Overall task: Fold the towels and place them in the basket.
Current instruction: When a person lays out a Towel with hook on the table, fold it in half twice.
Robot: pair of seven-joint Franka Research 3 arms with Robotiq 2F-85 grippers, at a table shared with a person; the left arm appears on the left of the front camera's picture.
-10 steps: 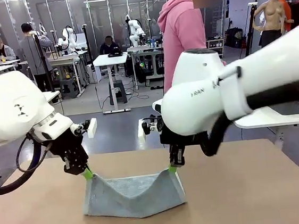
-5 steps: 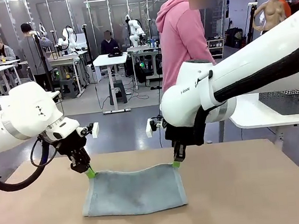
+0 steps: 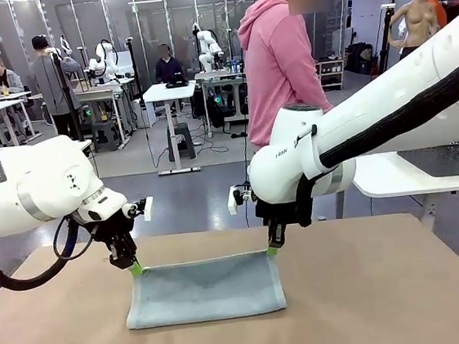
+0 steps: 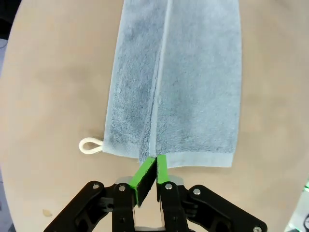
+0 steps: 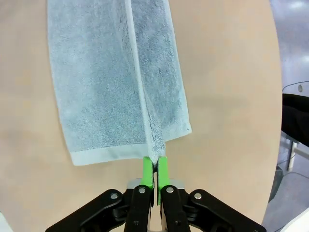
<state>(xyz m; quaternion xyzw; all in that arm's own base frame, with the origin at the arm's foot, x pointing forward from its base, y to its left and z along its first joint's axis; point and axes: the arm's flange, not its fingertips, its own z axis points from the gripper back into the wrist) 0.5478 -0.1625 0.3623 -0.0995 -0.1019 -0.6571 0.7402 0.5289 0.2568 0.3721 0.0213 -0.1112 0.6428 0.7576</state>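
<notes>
The left gripper (image 3: pixel 133 267) is reaching down near the table's (image 3: pixel 373 288) far edge. Its green pads are closed tight on the far-left corner of the light blue-grey towel (image 3: pixel 205 289). In the left wrist view, a small white loop (image 4: pixel 91 145) is lying flat on the table just beside that corner, clear of the jaws.

The towel is lying on the table about midway between its left and right edges, looking folded into 2 layers. A raised ridge of cloth is running from each pinched corner along the towel.

The right gripper (image 3: pixel 273 248) is pinching the far-right corner, with its pads shut on the hem and only a narrow gap showing between them.

Beyond the far edge, a person in a pink hoodie (image 3: pixel 279 60) is standing with no hand on the towel.

Judging by the way it is draping, the towel is light, limp and soft, and it is likely to sag wherever it is unsupported. Terry pile is probably grippy rather than slippery, and it is not fragile. The 2 hemmed corners look like the best holds, as they are firmer than the pile. Catching both layers there would probably stop the fold from opening. The loop looks liable to snag.
</notes>
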